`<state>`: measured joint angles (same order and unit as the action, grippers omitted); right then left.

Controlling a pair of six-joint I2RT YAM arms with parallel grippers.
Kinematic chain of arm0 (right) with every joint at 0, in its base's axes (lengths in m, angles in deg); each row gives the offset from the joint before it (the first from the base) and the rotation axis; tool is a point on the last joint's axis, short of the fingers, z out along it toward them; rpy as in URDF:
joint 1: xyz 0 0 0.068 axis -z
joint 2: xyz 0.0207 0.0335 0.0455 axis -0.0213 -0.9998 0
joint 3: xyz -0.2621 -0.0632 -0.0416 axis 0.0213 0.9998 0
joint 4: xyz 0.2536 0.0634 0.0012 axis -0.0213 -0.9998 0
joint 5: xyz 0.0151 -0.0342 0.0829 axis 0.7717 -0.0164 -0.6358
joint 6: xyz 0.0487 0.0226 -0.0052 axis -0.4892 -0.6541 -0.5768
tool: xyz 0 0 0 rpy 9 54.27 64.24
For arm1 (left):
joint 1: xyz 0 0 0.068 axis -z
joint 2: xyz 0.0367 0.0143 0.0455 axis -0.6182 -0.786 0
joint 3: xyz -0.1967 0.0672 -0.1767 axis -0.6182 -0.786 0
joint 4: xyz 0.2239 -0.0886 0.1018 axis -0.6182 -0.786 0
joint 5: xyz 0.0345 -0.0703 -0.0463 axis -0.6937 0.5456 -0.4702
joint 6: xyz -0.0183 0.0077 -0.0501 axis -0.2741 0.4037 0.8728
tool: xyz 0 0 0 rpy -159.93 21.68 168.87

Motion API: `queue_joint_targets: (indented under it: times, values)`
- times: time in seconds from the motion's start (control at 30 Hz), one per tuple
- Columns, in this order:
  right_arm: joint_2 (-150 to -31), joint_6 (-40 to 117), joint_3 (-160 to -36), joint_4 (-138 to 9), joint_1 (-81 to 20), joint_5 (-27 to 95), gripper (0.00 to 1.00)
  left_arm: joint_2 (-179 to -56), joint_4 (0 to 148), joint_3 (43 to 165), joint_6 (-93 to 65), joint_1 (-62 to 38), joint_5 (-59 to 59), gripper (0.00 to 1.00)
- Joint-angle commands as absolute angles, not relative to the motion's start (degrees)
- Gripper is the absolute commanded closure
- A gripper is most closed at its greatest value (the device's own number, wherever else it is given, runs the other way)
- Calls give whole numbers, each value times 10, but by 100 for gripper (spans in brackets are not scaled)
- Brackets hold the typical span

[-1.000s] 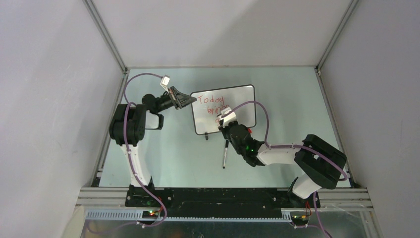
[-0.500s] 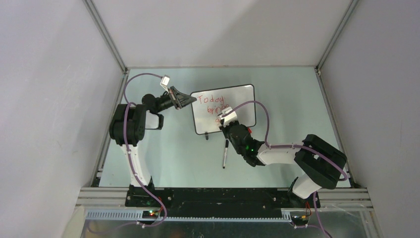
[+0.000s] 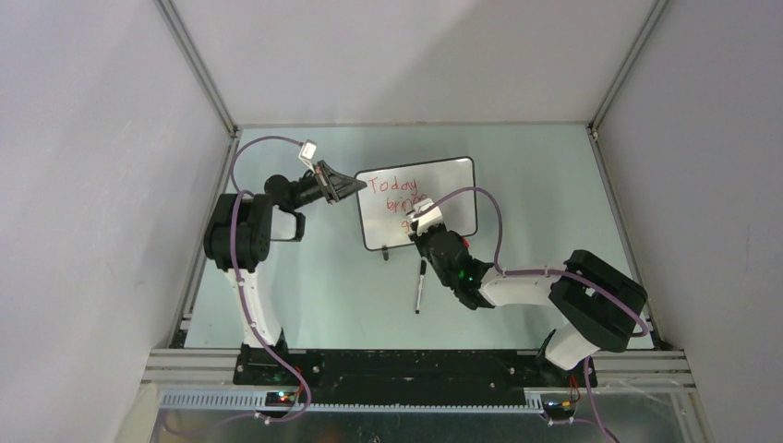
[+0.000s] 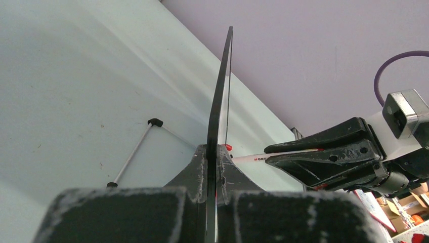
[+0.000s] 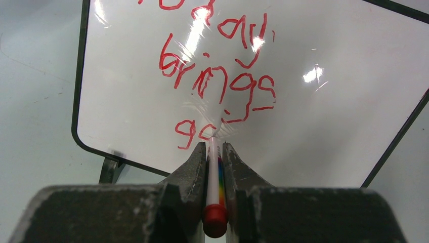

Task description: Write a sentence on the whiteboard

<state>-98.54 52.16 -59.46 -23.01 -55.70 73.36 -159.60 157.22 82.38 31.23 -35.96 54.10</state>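
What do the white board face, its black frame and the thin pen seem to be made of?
Glossy white board face: smooth coated surface, perhaps melamine; it mirrors lamp glare. Thin black rounded-corner frame: probably matte plastic, no shine. Slim white marker with red end: likely smooth plastic barrel.

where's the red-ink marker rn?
Right wrist view: the marker is clamped in the right pincer, its tip against the whiteboard, low on its left half, at the third red line just under "brings".
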Motion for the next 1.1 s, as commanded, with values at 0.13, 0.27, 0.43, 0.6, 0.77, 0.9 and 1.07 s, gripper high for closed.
queue_joint_targets:
  times: [0.13, 0.27, 0.43, 0.6, 0.77, 0.9, 1.07]
  values:
    - [-971, 535, -612, -199, -548, 740, 100, -1589, 1599, 827, 298, -364, 541, 100]
    - [-972, 534, -612, -195, -548, 735, 100, -1589, 1599, 827, 299, -364, 542, 100]
    - [-973, 532, -612, -193, -546, 725, 100, -1589, 1599, 828, 299, -364, 541, 100]
    - [-977, 530, -616, -196, -546, 714, 100, -1589, 1599, 827, 298, -364, 542, 100]
    - [-975, 535, -617, -195, -549, 714, 100, -1589, 1599, 826, 298, -364, 542, 100]
    - [-964, 537, -618, -208, -554, 724, 100, -1588, 1599, 826, 298, -364, 542, 100]
    - [-938, 534, -597, -208, -563, 734, 100, -1588, 1599, 826, 298, -364, 542, 100]
